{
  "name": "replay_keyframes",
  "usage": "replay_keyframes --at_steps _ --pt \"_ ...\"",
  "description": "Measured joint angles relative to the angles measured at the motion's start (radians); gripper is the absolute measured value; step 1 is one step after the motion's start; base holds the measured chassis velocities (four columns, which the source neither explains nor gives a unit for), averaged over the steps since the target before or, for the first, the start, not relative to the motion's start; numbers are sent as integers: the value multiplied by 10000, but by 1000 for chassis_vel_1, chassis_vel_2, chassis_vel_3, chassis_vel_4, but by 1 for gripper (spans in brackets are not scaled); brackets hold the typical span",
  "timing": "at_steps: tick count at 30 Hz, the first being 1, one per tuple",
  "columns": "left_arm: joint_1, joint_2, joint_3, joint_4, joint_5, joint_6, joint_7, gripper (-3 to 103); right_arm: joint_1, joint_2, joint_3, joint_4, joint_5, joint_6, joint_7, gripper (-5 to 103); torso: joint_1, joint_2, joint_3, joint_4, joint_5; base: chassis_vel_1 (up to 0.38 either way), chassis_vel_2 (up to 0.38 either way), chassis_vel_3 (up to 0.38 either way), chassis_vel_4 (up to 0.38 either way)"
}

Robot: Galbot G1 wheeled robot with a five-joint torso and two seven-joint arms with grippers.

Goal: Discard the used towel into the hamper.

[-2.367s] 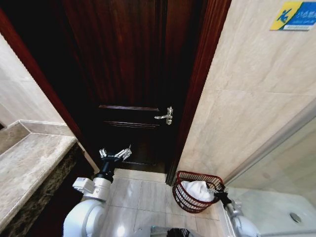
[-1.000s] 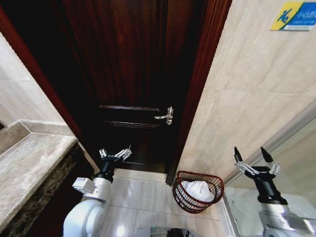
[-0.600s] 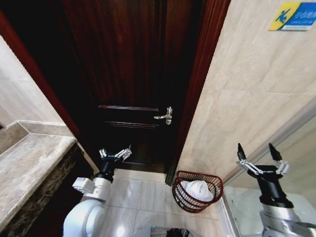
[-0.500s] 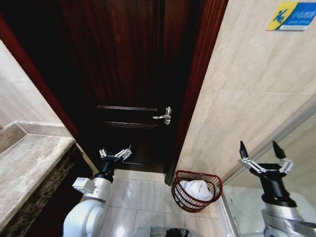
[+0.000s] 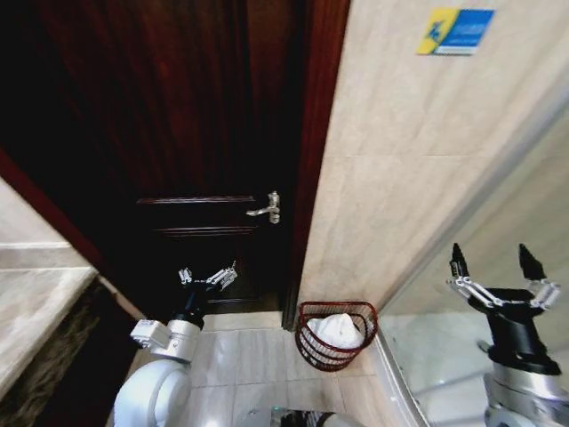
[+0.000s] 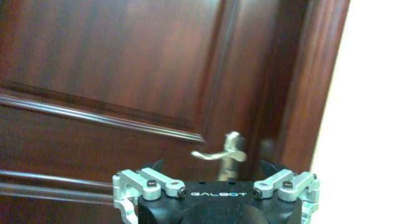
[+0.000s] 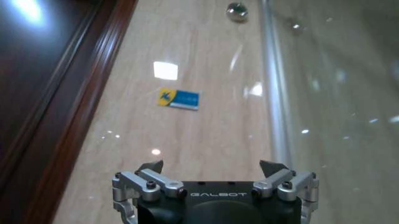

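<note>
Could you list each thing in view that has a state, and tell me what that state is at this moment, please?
Hamper: upright on the floor beside the door frame, towel inside.
Towel: bunched in the hamper, free of both grippers.
Door: shut, handle level.
Left gripper: jaws open, empty, raised before the door.
Right gripper: jaws open, empty, raised to the hamper's right.

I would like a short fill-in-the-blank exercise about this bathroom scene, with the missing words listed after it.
1. The white towel lies inside the ____.
2. The hamper stands on the floor beside the dark wooden ____.
3. The right gripper is raised with its fingers ____.
4. The left gripper points toward the door, whose silver ____ shows in the left wrist view.

Missing words: hamper; door; open; handle
</note>
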Motion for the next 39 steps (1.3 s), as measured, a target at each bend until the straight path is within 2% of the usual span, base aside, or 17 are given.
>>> replay_keyframes --at_steps 10,14,31,39 --pt "0 0 0 0 0 0 0 100 57 -57 97 209 105 -75 -82 100 1 -1 0 -1 0 -127 -120 -113 -119" --pt "0 0 0 0 0 0 0 100 321 -93 166 -39 -7 237 -146 100 1 -1 1 0 3 -132 -131 -132 -125" --pt "-1 0 0 0 0 0 0 100 418 -152 163 135 183 429 -354 100 3 -1 1 -2 1 -112 -128 -134 -117" --pt "0 0 1 0 0 0 0 100 329 -152 255 194 314 567 -414 100 1 0 0 0 -2 58 -140 -131 77"
